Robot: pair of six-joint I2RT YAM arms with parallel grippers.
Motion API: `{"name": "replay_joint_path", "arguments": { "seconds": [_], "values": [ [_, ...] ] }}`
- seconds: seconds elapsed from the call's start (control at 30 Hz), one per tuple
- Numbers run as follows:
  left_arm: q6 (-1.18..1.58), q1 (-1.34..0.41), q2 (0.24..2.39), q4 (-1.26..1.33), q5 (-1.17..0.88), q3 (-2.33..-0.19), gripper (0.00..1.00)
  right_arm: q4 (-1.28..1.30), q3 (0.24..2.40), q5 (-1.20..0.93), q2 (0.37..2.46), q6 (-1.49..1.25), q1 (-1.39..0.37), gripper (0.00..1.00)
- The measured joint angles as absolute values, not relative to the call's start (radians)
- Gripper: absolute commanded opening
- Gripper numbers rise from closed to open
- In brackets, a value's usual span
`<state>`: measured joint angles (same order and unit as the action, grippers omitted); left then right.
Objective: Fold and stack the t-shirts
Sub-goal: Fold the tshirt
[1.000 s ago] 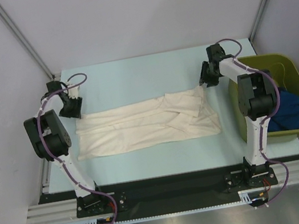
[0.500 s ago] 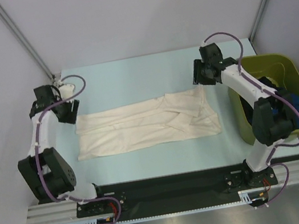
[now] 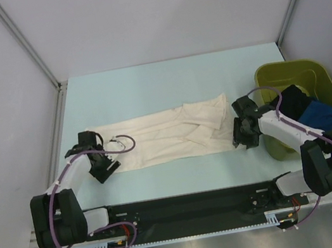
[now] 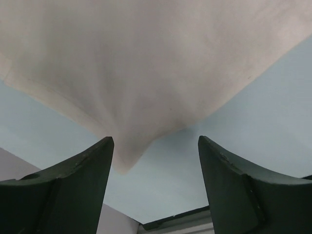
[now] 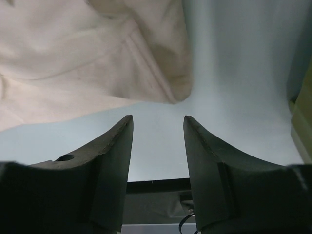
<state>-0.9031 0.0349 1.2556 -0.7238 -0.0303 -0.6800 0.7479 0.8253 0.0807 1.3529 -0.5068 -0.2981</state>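
Note:
A cream t-shirt [image 3: 168, 135] lies folded lengthwise in a long band across the middle of the light blue table [image 3: 165, 82]. My left gripper [image 3: 103, 167] is open and empty at the shirt's near left corner; that corner shows between the fingers in the left wrist view [image 4: 126, 156]. My right gripper [image 3: 240, 136] is open and empty at the shirt's near right corner [image 5: 170, 92]. A bright blue shirt [image 3: 319, 115] and a black one [image 3: 292, 100] lie in the bin.
The olive-green bin [image 3: 298, 72] stands at the table's right edge, close beside my right arm. The black front rail [image 3: 186, 201] runs along the near edge of the table.
Both arms have swung from the shirt's far corners to its near corners, close to the front edge. The shirt has not moved.

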Motion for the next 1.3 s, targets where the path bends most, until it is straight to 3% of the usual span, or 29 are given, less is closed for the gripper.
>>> {"name": "replay_joint_path", "arguments": {
  "seconds": [0.1,0.2,0.23,0.3,0.33,0.4,0.77,0.8,0.87,0.93,1.13,1.3],
  "values": [
    [-0.942,0.022,1.257,-0.639,0.024,-0.607,0.75,0.712,0.758,0.08,1.343,-0.538,-0.3,0.51],
    [-0.973,0.002,1.239,-0.582,0.087,-0.578,0.65,0.666,0.708,0.088,1.355,-0.558,-0.299,0.43],
    [-0.982,-0.004,1.237,-0.554,0.109,-0.568,0.46,0.653,0.7,0.091,1.362,-0.562,-0.299,0.31],
    [-0.997,-0.011,1.238,-0.492,0.136,-0.541,0.26,0.638,0.698,0.102,1.38,-0.566,-0.295,0.18],
    [-1.007,-0.014,1.238,-0.473,0.145,-0.527,0.01,0.626,0.698,0.107,1.382,-0.573,-0.287,0.07],
    [-1.029,-0.016,1.235,-0.449,0.155,-0.507,0.0,0.616,0.698,0.115,1.382,-0.583,-0.275,0.0],
    [-1.179,0.015,1.15,-0.509,0.154,-0.469,0.0,0.612,0.664,0.124,1.335,-0.583,-0.201,0.0],
    [-1.188,0.016,1.146,-0.515,0.154,-0.465,0.01,0.613,0.664,0.124,1.335,-0.583,-0.201,0.0],
    [-1.208,0.016,1.144,-0.538,0.145,-0.462,0.38,0.613,0.664,0.123,1.335,-0.583,-0.201,0.0],
    [-1.208,0.018,1.142,-0.573,0.128,-0.481,0.75,0.614,0.664,0.118,1.335,-0.583,-0.201,0.07],
    [-1.157,0.028,1.163,-0.732,-0.004,-0.643,0.83,0.646,0.695,0.112,1.328,-0.585,-0.214,0.26],
    [-1.162,0.102,1.21,-0.889,-0.112,-0.833,0.83,0.698,0.792,0.108,1.295,-0.587,-0.237,0.42]
  ]
}}
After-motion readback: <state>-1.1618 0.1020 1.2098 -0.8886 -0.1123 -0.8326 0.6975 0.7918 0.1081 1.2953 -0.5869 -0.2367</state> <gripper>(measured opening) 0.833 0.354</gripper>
